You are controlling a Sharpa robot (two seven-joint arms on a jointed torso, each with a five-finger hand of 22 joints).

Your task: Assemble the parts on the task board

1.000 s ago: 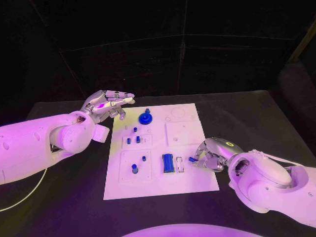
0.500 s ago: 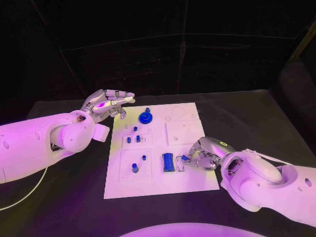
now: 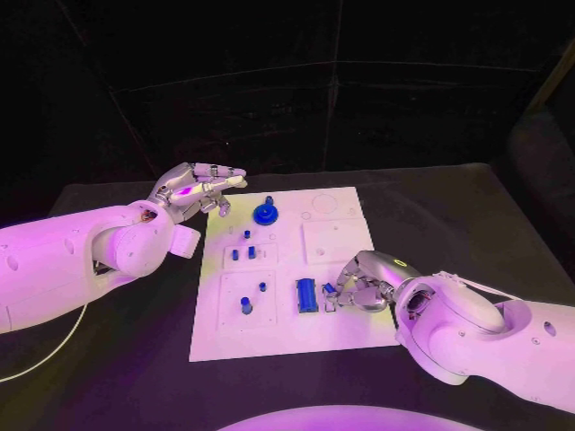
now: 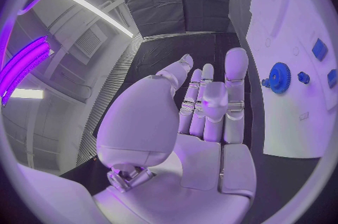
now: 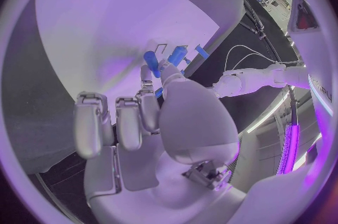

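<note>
A black table point(image 3: 495, 215) under violet light carries the white task board point(image 3: 333, 242). At five o'clock the right hand point(image 3: 359, 285) pinches a small blue peg point(image 3: 329, 289), seemingly light, rigid and best held mid-shaft. At eleven o'clock the left hand point(image 3: 194, 190) hovers open-fingered, empty.

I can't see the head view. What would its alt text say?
The right hand pinches a small blue part over the white task board, beside a blue block. The left hand hovers empty near a blue gear.

Task board point(image 3: 340, 241) matt white plastic; table point(image 3: 469, 215) matt black; hands glossy metal.
</note>
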